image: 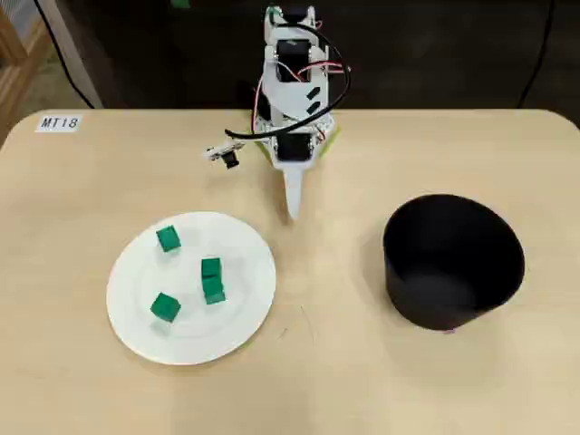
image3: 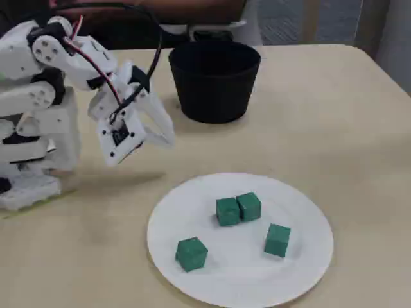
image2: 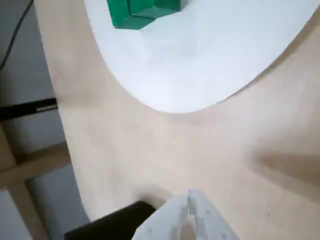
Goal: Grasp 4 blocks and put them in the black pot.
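All four green blocks sit on the white plate point(image: 136, 313); none in the black pot point(image: 453, 263) yet. In the overhead view, one block point(image: 168, 238) lies toward the plate's far edge, one block point(image: 165, 307) nearer the front, and a touching pair point(image: 212, 280) is near the centre. The pot stands well apart, on the right of the worktop point(image: 82, 181).

The gripper point(image: 293, 210) hangs above bare worktop between plate and pot, close to the arm's base. The jaws are closed and empty; the wrist view shows the two tips meeting.

Risks as I judge them:
- The touching pair is the awkward one. A jaw has no gap to enter between them, so a descent there may push both or lift one crooked.
- The plate looks light and smooth. A sideways nudge could slide it or skate a block off the rim.
- The pot's wall is tall. A low carry could clip the rim and knock a block loose.
- The jaws must open before descending, or they will land on top of a block.
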